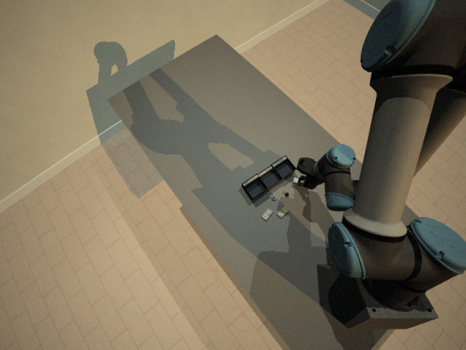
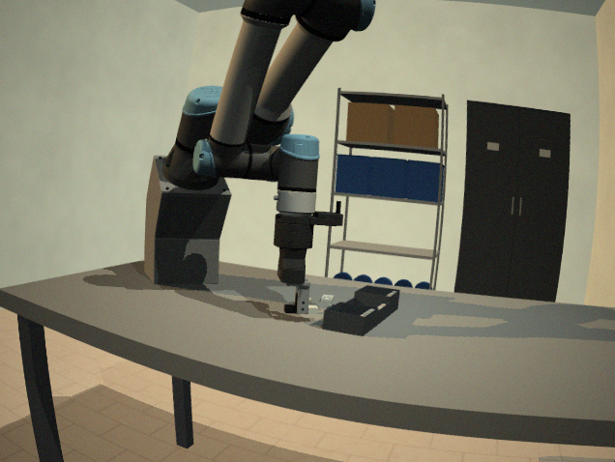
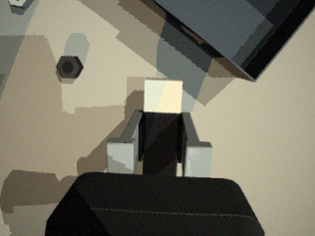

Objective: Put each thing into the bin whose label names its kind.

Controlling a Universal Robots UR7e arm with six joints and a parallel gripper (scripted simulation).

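Note:
My gripper (image 3: 161,125) points straight down at the table and is shut on a small block-shaped part (image 3: 162,96) with a pale end and a dark body. It stands just beside the right end of a row of three dark labelled bins (image 1: 268,176), and it also shows in the top view (image 1: 297,180) and the exterior view (image 2: 296,305). The nearest bin (image 3: 218,7) fills the top right corner of the wrist view. The labels are too small to read.
Two pale flat plates (image 1: 267,214) (image 1: 283,211) lie on the table in front of the bins, beyond two small nuts (image 1: 272,198) (image 1: 286,194). The arm's base (image 1: 380,301) stands at the table's near right end.

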